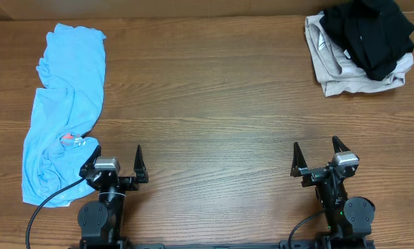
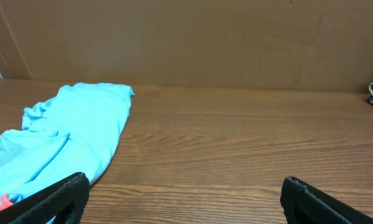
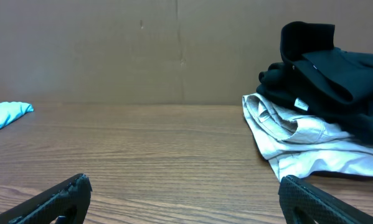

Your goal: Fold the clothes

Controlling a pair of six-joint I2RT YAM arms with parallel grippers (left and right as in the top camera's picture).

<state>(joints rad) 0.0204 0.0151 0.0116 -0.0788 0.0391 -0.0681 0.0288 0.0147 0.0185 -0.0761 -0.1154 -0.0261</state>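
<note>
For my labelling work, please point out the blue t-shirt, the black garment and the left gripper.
blue t-shirt (image 1: 61, 117), overhead view, middle of the crumpled fabric.
black garment (image 1: 369, 33), overhead view, centre of its dark fabric.
left gripper (image 1: 117, 153), overhead view, midway between its open fingertips.

T-shirt, one item. Light sky-blue soft fabric. Unfolded, crumpled and bunched into a long, narrow strip with many creases and overlapping folds. Lies on the wooden table at its left side, running from the far left corner towards the near left edge; the far end is narrower, the near end broader and rounded. A small patch of red-pink and white print shows among the folds in the near half. Sleeves and neck opening cannot be made out.
</note>
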